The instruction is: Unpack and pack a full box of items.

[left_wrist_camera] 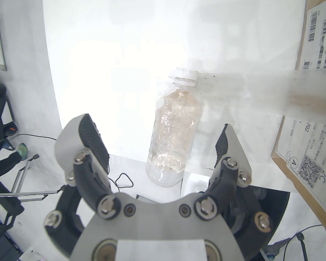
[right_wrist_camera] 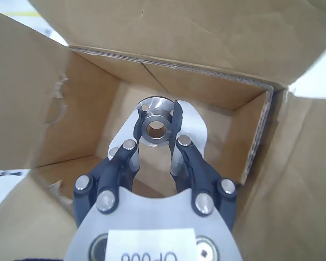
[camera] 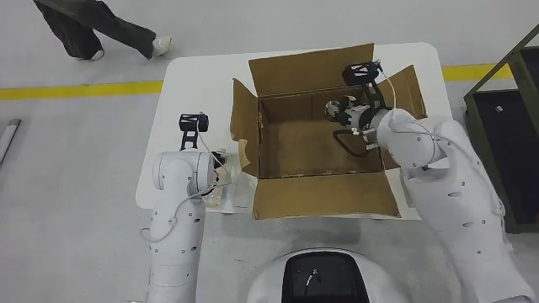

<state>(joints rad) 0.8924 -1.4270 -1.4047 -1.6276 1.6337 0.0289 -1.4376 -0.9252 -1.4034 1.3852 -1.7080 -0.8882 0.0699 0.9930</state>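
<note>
1. Step: right arm (camera: 421,147) is down inside the open cardboard box (camera: 324,195), right jaws clamped on the hub of a metal flange part (right_wrist_camera: 154,129), one finger each side.
2. Box floor looks bare otherwise, so my guess is this is either the last item coming out or the first going back in. Can't tell which from here.
3. Left arm (camera: 181,194) is outside the box, over the counter (camera: 202,84). Left jaws are apart w/ nothing in them.
4. Clear plastic bottle (left_wrist_camera: 174,134) lies on its side on the counter just beside the box's outer wall. It's ahead of the left jaws, cap end pointing away, not touched.
5. Next move, if unpacking: lift the flange straight up past the flaps, then set it on the counter away from the bottle. If packing: lower to the floor, then release.
6. Next for the left side, prob.: come down over the bottle's body, close gently. It's thin-walled, round, likely to roll.
7. Hard to make out:
   - whether the flange rests on the box floor or hangs above it;
   - box floor under the right arm, covered in the top view;
   - bottle cap & neck, washed out by glare;
   - bottle base sits near the counter's edge; can't say if it overhangs.
</note>
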